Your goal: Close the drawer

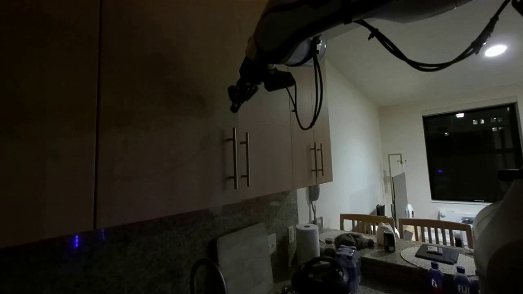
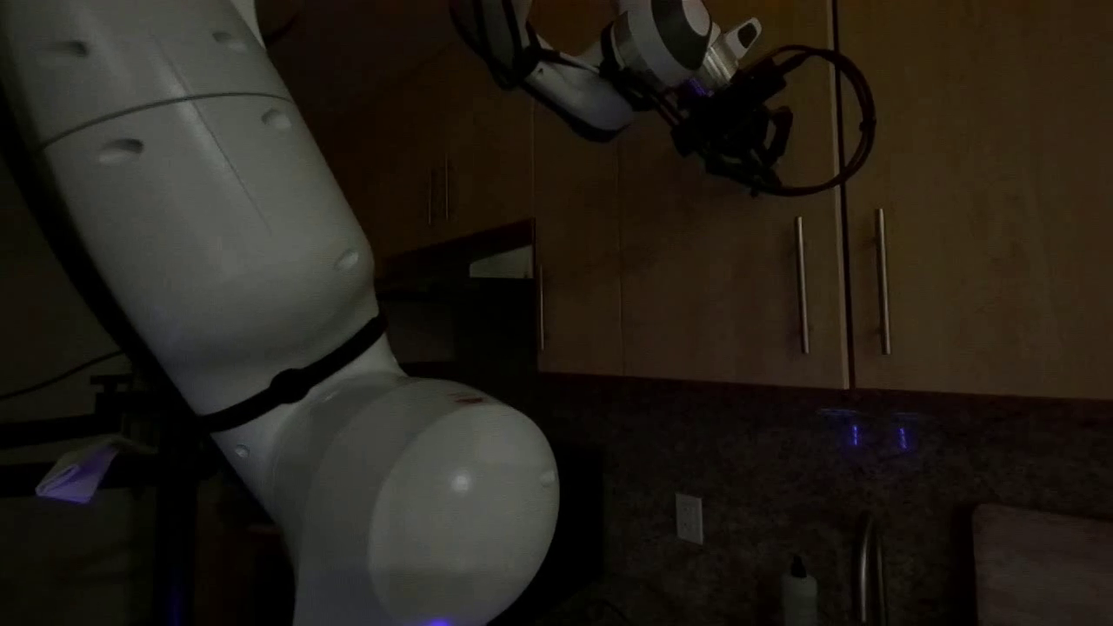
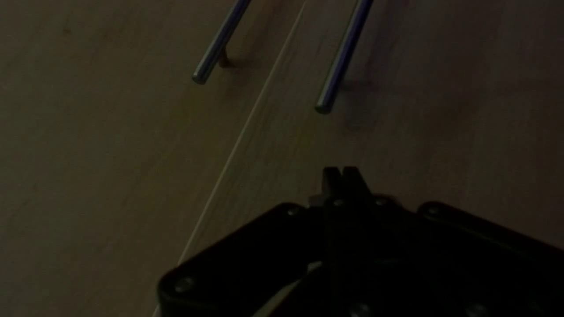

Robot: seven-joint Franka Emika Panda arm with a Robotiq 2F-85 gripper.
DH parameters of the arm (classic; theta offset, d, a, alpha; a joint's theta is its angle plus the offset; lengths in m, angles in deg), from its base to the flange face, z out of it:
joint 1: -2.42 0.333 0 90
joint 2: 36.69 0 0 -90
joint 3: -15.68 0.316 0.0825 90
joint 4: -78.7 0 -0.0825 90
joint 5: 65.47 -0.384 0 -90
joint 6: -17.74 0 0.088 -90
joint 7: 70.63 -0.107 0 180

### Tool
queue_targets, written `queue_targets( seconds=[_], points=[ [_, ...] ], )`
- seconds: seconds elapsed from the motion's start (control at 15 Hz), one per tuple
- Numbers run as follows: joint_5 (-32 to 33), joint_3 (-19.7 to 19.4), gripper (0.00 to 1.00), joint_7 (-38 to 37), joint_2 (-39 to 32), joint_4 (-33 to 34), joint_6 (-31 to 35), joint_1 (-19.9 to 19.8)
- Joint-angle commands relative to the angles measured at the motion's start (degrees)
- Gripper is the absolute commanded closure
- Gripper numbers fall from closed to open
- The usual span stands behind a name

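Note:
The drawer is a tall pale-wood cabinet door (image 1: pixel 163 143), dark in shadow, also in an exterior view (image 2: pixel 713 287) and the wrist view (image 3: pixel 440 145). Its slim vertical bar handle (image 1: pixel 235 159) is near one edge and also shows in the wrist view (image 3: pixel 343 61). The door looks slightly ajar, a little out from its neighbour, with a thin seam between. My gripper (image 1: pixel 234 108) is just above the handle's upper end, in front of the door. In the wrist view the gripper (image 3: pixel 342 175) has its fingertips together, with nothing between them. I cannot tell whether they touch the door.
The neighbouring door (image 1: pixel 267 159) has its own bar handle (image 1: pixel 247 159) close beside. Narrower doors with shorter handles (image 1: pixel 315 159) lie farther along. Below are a cutting board (image 1: pixel 245 257), a faucet (image 2: pixel 868 565), a paper towel roll (image 1: pixel 307 243) and a bottle (image 2: pixel 799 600).

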Motion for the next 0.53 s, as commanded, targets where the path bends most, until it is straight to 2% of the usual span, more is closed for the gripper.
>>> queue_targets(
  seconds=[0.0,0.47],
  points=[
    [-2.84,-1.04,0.94,4.45,-2.75,3.61,-2.04,1.33],
    [-4.54,-1.33,0.94,6.85,-5.36,5.88,-2.91,1.66]
  ],
)
